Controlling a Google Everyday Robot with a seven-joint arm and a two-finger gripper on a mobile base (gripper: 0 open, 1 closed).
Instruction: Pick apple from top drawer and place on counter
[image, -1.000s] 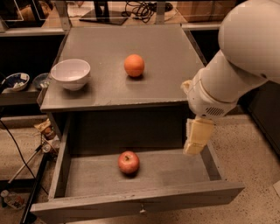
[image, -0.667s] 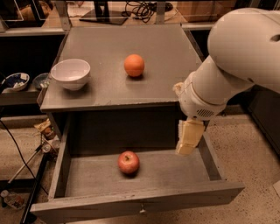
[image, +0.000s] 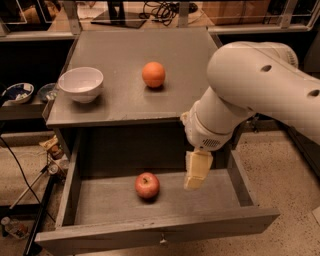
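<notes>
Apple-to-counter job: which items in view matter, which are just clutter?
Job:
apple lying in the open top drawer
counter
gripper above the drawer, right of the apple

Clutter:
orange on the counter
white bowl on the counter

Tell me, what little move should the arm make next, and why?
Probably shift the tool a bit to the left and lower it. It hangs over the open top drawer, to the right of the apple and apart from it, so it likely needs to get above the fruit before grasping.
</notes>
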